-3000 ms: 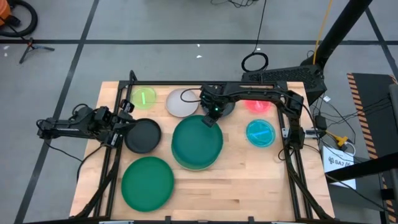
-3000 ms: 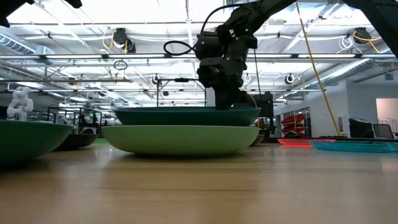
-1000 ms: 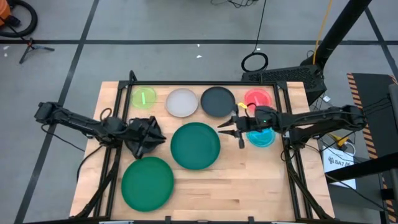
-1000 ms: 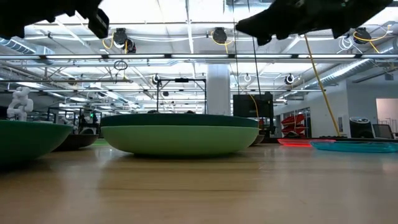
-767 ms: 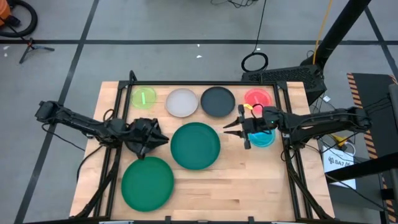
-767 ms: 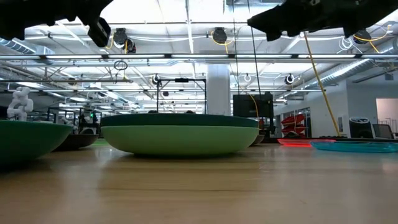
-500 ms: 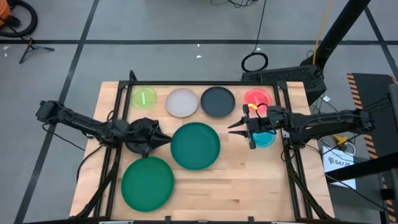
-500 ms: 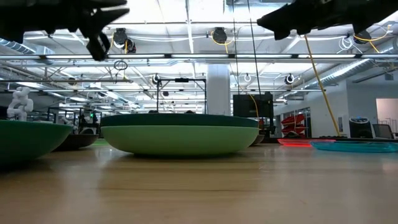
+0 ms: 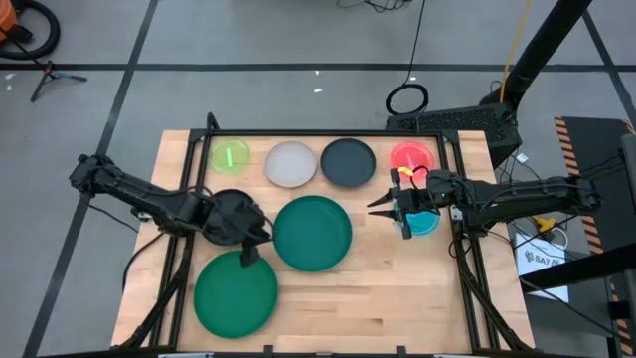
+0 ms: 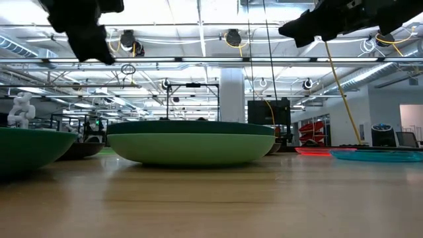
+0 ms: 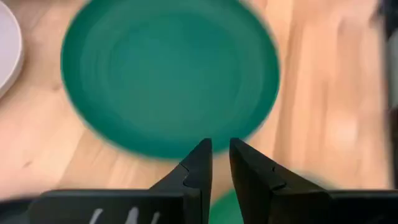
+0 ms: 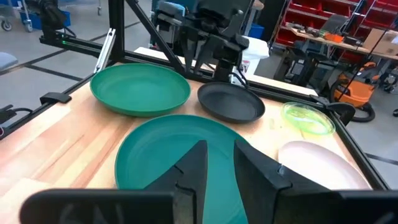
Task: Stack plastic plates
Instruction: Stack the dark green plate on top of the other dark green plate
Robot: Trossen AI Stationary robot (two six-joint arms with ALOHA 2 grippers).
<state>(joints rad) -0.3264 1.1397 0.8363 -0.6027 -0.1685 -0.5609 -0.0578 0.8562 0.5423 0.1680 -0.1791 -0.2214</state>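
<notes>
- Left arm reaches in from the table's left edge. Left gripper (image 9: 246, 247) hangs above the table over the near rim of the black plate (image 9: 224, 211), just behind the far rim of the loose dark green plate (image 9: 236, 290). In the left wrist view its fingers (image 11: 198, 163) stand narrowly apart with nothing between them.
- Back row: lime plate (image 9: 231, 156), white plate (image 9: 291, 164), dark grey plate (image 9: 349, 161), red plate (image 9: 410, 156). All lie flat, apart from each other, with nothing in them.
- Centre: second dark green plate (image 9: 313, 232) sits nested in the mint plate (image 10: 192, 149). The low view shows the two rims one above the other. This is the only stack so far.
- Right gripper (image 9: 383, 207) is raised, between the stack and the cyan plate (image 9: 422, 221), fingers pointing toward the stack. They are a small gap apart and hold nothing.
- Key relation: the stack lies straight ahead of the left gripper and to its right. The loose dark green plate is just beneath and in front of it, the black plate under it. The left arm is plainly nearer both; the right arm is nearer cyan and red.
- Judgement: plates are round, so there is no long axis and any rim point serves. Likely order is the loose large plate onto the stack, then the mediums. Which of the two the left gripper is going for, I cannot tell.
</notes>
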